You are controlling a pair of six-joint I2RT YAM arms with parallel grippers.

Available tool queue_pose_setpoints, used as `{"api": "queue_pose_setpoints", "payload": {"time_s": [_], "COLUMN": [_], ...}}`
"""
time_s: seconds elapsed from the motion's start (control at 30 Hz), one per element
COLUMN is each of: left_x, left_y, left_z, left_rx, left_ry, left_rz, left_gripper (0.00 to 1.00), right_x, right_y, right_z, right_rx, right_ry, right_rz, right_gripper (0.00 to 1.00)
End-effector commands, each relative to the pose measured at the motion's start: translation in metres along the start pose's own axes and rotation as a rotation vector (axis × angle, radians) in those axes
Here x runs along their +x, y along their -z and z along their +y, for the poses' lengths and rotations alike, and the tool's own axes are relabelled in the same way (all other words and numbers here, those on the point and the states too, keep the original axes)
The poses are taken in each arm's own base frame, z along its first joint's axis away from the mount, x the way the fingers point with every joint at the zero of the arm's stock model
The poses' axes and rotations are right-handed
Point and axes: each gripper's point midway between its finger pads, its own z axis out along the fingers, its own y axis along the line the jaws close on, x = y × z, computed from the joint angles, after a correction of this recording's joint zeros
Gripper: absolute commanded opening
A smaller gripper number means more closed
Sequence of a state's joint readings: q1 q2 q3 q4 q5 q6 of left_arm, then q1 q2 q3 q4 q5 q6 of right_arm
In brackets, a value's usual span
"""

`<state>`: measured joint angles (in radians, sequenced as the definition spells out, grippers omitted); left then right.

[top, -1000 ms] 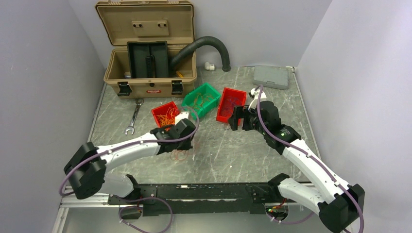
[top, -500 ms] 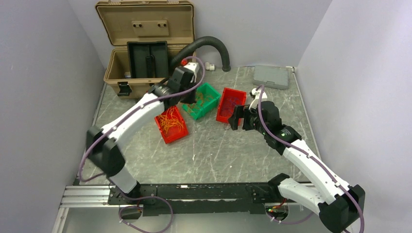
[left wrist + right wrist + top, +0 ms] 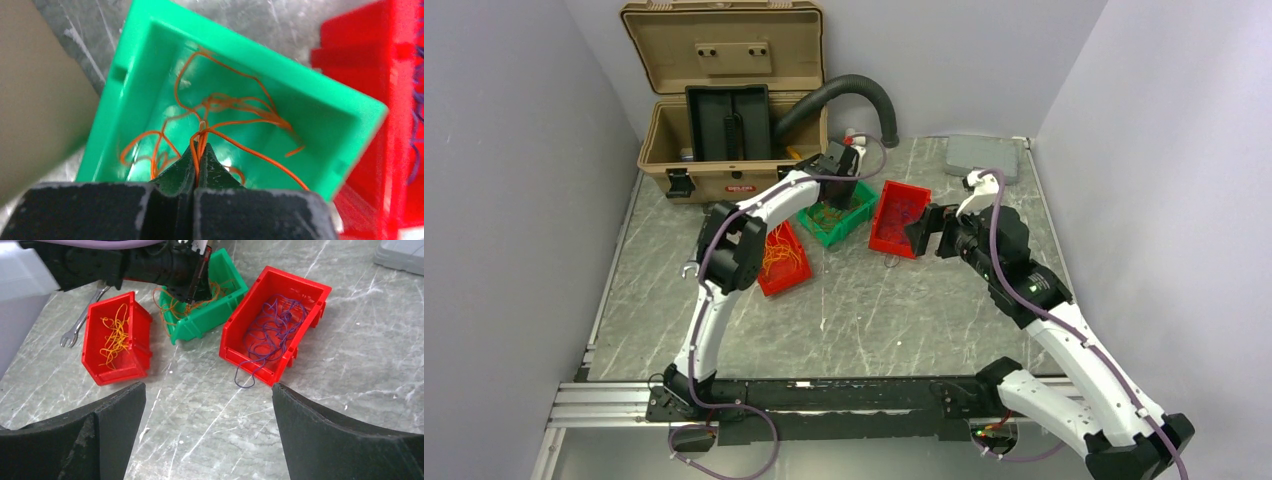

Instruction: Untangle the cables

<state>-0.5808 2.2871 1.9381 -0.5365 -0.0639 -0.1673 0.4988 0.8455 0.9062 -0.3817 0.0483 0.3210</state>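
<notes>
My left gripper (image 3: 199, 146) is shut on an orange cable (image 3: 235, 107) and holds it over the green bin (image 3: 350, 130); it also shows in the top view (image 3: 842, 196) above that bin (image 3: 862, 219). More orange strands lie in the bin. Dark purple cables (image 3: 272, 335) lie in the right red bin (image 3: 300, 285), one loop hanging over its near rim onto the table. Yellow and orange cables (image 3: 116, 335) lie in the left red bin (image 3: 95, 372). My right gripper (image 3: 207, 405) is open and empty above bare table, near the purple bin (image 3: 886, 238).
An open tan toolbox (image 3: 724, 180) stands at the back left with a black corrugated hose (image 3: 864, 90) beside it. A wrench (image 3: 75, 332) lies left of the red bin. A grey flat box (image 3: 984, 158) sits at the back right.
My left arm swung from the near table to the back and now sits over the green bin with an orange cable. The left red bin shifted right. My right gripper moved slightly right and up.
</notes>
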Motion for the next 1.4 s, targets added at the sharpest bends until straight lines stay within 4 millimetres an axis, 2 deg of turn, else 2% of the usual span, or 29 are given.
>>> {"api": "queue_pose_setpoints", "payload": {"time_s": [0.0, 0.1, 0.2, 0.27, 0.4, 0.6, 0.8, 0.87, 0.9, 0.93, 0.97, 1.1, 1.2, 1.27, 1.37], "left_x": [-0.034, -0.028, -0.029, -0.037, -0.060, -0.079, -0.087, -0.085, -0.083, -0.082, -0.080, -0.066, -0.039, -0.014, 0.018], "left_y": [-0.005, -0.012, -0.005, 0.008, 0.044, 0.080, 0.111, 0.128, 0.141, 0.157, 0.171, 0.234, 0.260, 0.272, 0.296], "left_z": [-0.015, -0.025, -0.032, -0.034, -0.031, -0.024, -0.020, -0.016, -0.014, -0.012, -0.011, -0.005, 0.009, 0.021, 0.038], "left_rx": [0.119, 0.178, 0.230, 0.244, 0.224, 0.186, 0.169, 0.154, 0.147, 0.143, 0.147, 0.156, 0.111, 0.066, 0.019], "left_ry": [-0.044, -0.050, -0.059, -0.062, -0.068, -0.094, -0.090, -0.081, -0.079, -0.075, -0.070, -0.029, 0.014, 0.029, 0.063], "left_rz": [-0.077, -0.064, -0.052, -0.082, -0.162, -0.212, -0.230, -0.238, -0.250, -0.285, -0.334, -0.490, -0.521, -0.541, -0.644], "left_gripper": [0.00, 0.08, 0.31, 0.39, 0.42, 0.45, 0.55, 0.63, 0.71, 0.88, 0.98, 0.99, 0.99, 0.99, 1.00], "right_x": [-0.018, -0.013, -0.011, -0.008, -0.004, 0.000, 0.005, 0.007, 0.008, 0.013, 0.015, 0.021, 0.020, 0.027, 0.030], "right_y": [0.011, 0.011, 0.011, 0.011, 0.010, 0.010, 0.010, 0.011, 0.011, 0.011, 0.011, 0.007, 0.005, 0.003, 0.003], "right_z": [-0.004, -0.008, -0.009, -0.009, -0.009, -0.007, -0.007, -0.004, -0.001, 0.009, 0.013, 0.018, 0.008, 0.000, -0.008], "right_rx": [0.024, 0.039, 0.043, 0.042, 0.034, 0.022, 0.014, -0.007, -0.028, -0.090, -0.119, -0.160, -0.121, -0.112, -0.096], "right_ry": [0.019, 0.023, 0.017, 0.015, 0.010, 0.001, 0.000, 0.004, 0.011, 0.019, 0.023, 0.031, 0.037, 0.072, 0.105], "right_rz": [-0.051, -0.042, -0.038, -0.031, -0.020, -0.008, 0.001, -0.007, -0.009, 0.006, 0.011, 0.013, -0.068, -0.120, -0.187], "right_gripper": [0.99, 0.99, 0.99, 0.99, 0.99, 0.99, 1.00, 1.00, 1.00, 1.00, 1.00, 1.00, 1.00, 1.00, 1.00]}}
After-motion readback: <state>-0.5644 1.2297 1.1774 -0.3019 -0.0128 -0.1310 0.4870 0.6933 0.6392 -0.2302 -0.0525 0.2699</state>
